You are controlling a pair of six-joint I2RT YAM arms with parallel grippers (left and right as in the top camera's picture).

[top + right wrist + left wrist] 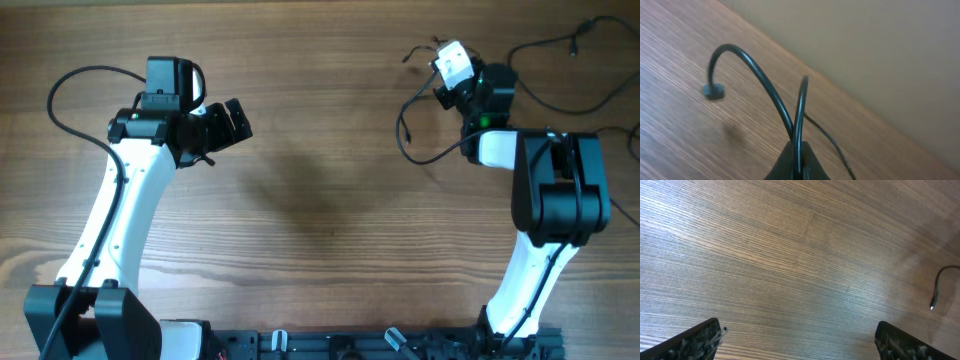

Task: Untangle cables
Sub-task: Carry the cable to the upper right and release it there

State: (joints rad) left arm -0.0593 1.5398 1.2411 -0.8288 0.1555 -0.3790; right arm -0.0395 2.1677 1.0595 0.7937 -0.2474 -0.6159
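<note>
Thin black cables (403,128) lie around the right arm at the table's back right, one strand (556,45) trailing further right. My right gripper (441,58) is shut on a cable (798,120) held just above the wood. From the closed fingers (790,162) one end arcs left to a small plug tip (714,91) and another part rises straight up. A thinner strand (832,142) lies on the table behind. My left gripper (236,120) hangs open over bare wood at the left, its fingers (695,342) wide apart and empty. A loose cable end (935,287) shows at its far right.
The wooden table's (685,135) far edge (840,92) runs close behind the right gripper, with a beige surface beyond it. The arms' own thicker black cables (60,95) loop beside the left arm. Both arm bases (90,320) stand at the near edge.
</note>
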